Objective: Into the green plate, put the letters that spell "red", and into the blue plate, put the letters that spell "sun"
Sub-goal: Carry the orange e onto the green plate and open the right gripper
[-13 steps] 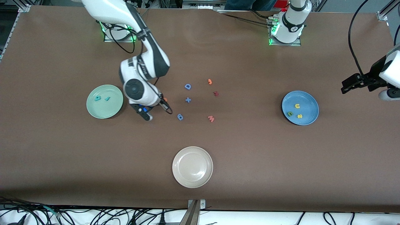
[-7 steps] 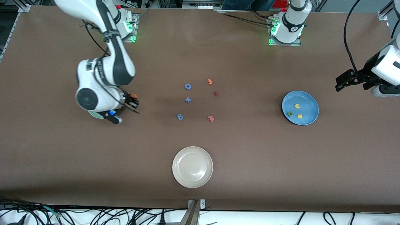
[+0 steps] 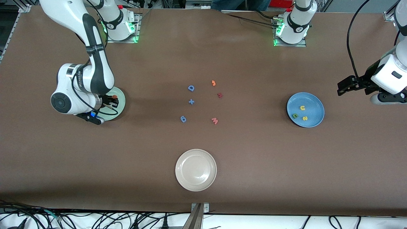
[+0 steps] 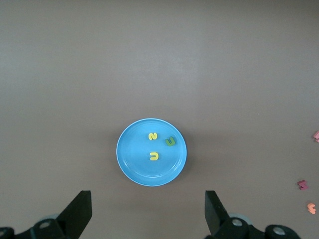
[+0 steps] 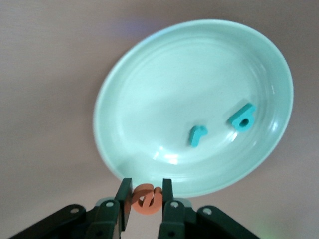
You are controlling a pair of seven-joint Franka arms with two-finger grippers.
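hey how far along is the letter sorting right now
Nearly done. The blue plate already holds the yellow s, yellow u and green n. The green plate holds the teal r and teal d. The right pincer grips the orange e over that plate's rim; only dropping it remains. The left pincer waits, open, above the blue plate.

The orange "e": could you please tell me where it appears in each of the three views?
Front view: orange "e" in the right gripper, over the green plate.
Left wrist view: not in it.
Right wrist view: "e" between the gripper's fingers, at the plate's rim.
Shared landmark: the green plate.
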